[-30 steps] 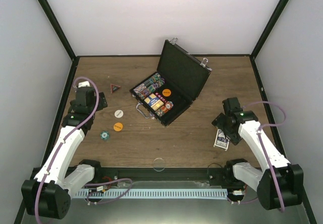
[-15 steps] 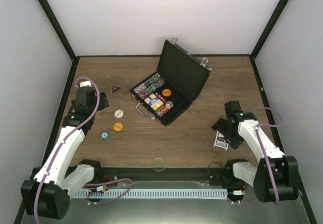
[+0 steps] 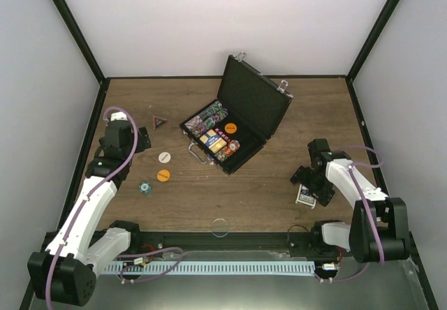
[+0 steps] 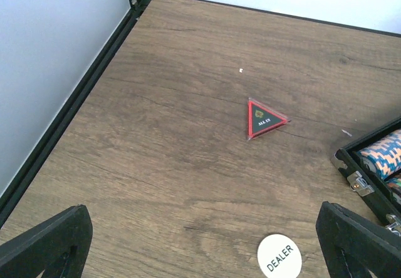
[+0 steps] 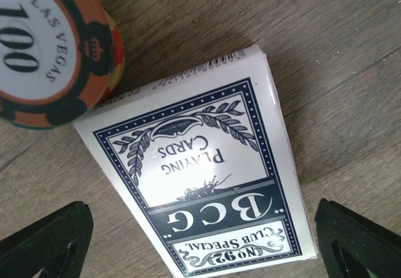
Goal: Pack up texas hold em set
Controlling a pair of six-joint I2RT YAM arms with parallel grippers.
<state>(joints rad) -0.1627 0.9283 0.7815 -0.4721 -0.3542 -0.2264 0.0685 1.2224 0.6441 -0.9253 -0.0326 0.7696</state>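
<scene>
I am holding my left tool (image 4: 200, 243) forward, tilted down and gaping wide — my right tool (image 5: 200, 240) is pointing straight down, low, likewise spread apart.

A red triangle piece (image 4: 265, 119) lies flat on the brown wood surface (image 4: 156, 134). A round white DEALER button (image 4: 279, 257) sits low down, between the two black fingers (image 4: 47, 243), spread wide apart.

Wood-grain table (image 3: 279, 184) enclosed by white walls (image 3: 209, 24).
</scene>
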